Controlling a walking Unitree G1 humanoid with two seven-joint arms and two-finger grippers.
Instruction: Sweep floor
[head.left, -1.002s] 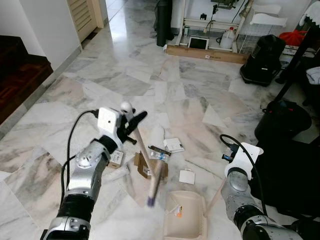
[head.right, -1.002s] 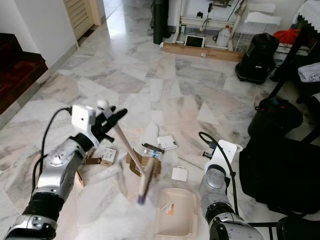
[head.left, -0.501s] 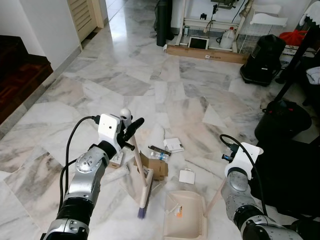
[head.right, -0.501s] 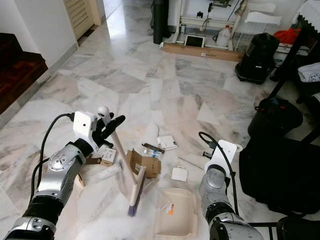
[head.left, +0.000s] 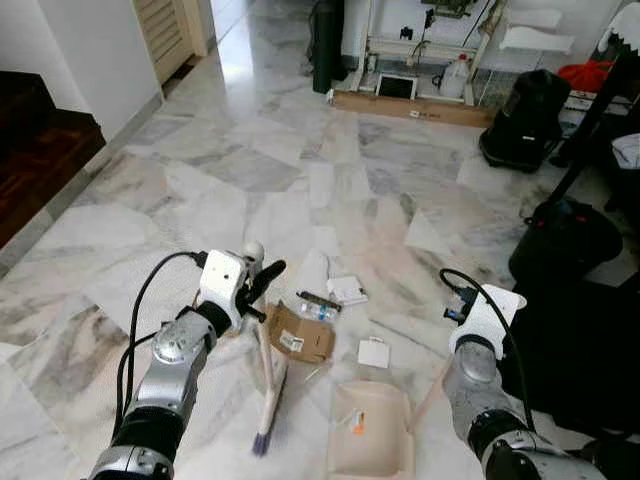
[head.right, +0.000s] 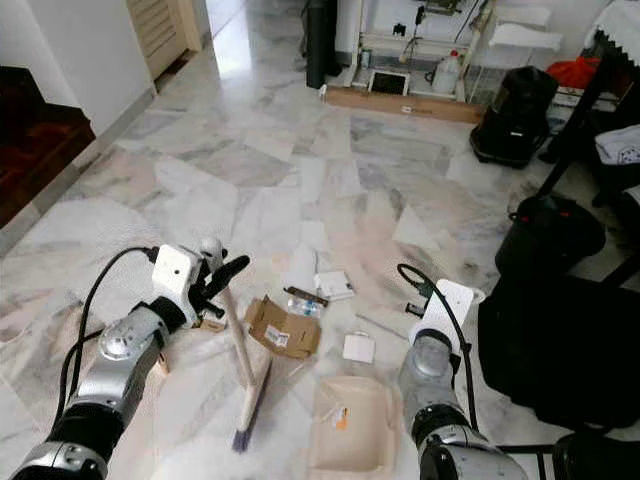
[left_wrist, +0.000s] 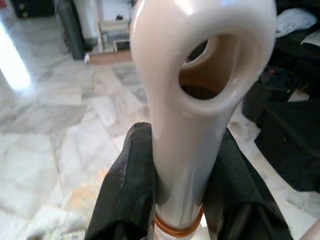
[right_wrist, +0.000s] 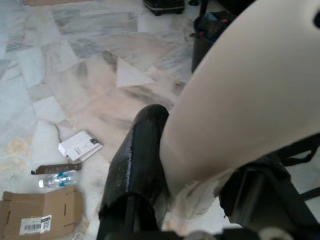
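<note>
Your left gripper (head.left: 252, 287) is clamped on the cream-handled, purple-bristled broom (head.left: 266, 385) just beside the flattened brown cardboard box (head.left: 299, 333), right gripper (right_wrist: 200, 165) gripping the beige plastic dustpan (head.left: 371, 432) handle: sweep too steeply and litter skids past the pan
</note>
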